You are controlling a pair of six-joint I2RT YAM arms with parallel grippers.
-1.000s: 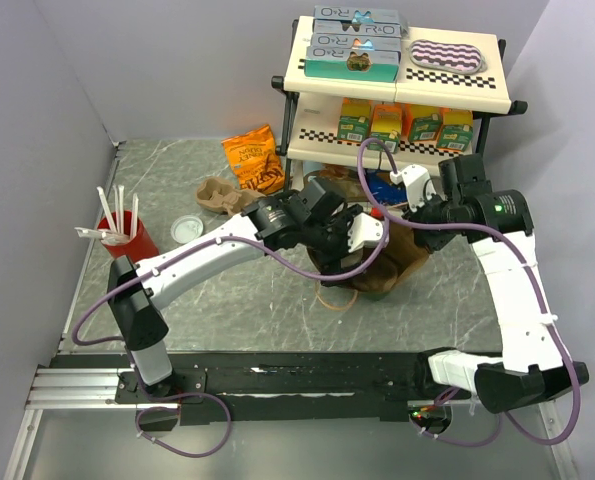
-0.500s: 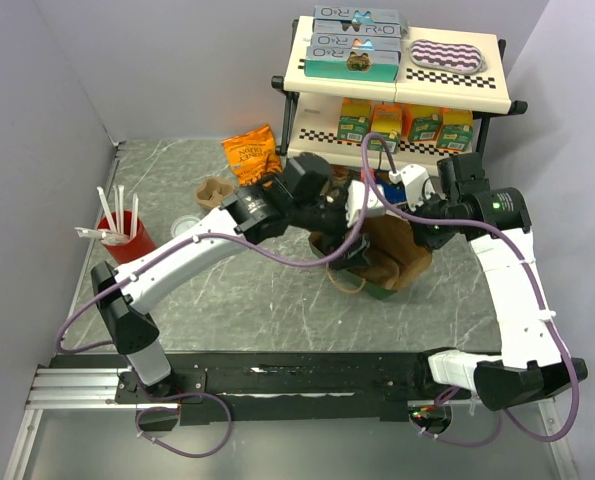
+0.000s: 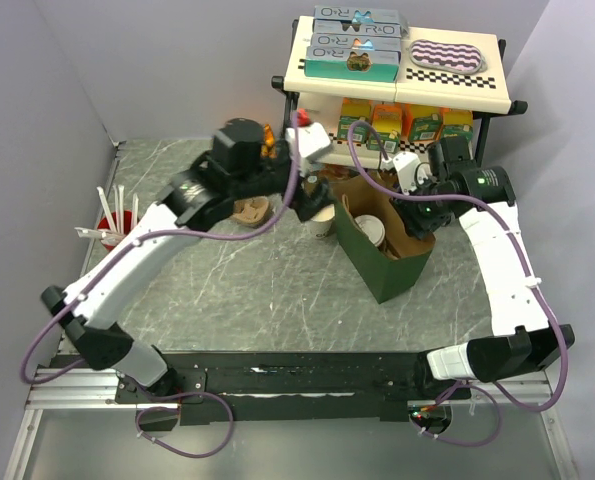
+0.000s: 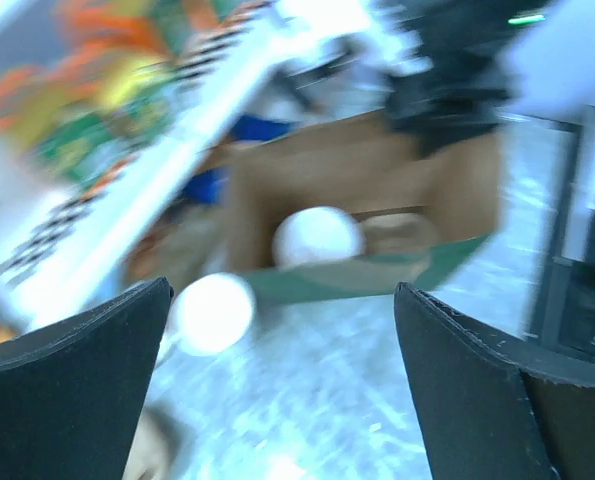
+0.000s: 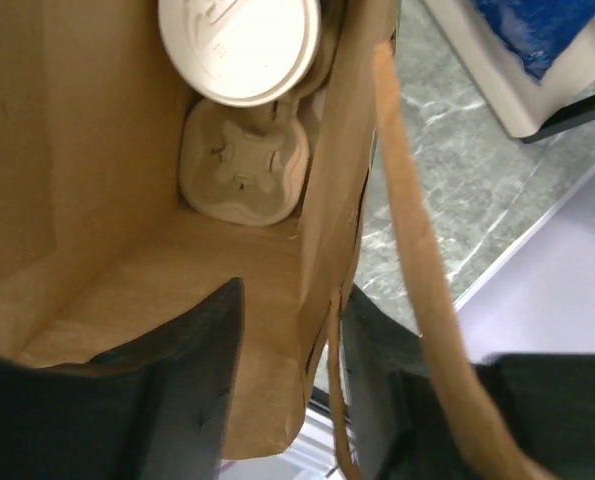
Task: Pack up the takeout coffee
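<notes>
We are withdrawing the left gripper (image 4: 282, 290), jaws spread wide and empty, from the green-sided brown paper bag (image 3: 375, 272). The small cream-white lidded paper cup (image 5: 239, 45) is now sitting inside it, on the brown moulded-pulp carrier (image 5: 242, 165). The right gripper (image 5: 292, 300) is loosening off the bag wall, jaws parted.

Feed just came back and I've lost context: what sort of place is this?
Probably a mock café takeout counter in a walled test cell: a lidded takeout coffee in a paper bag, a red cup of straws, and a shelf of juice cartons.
</notes>
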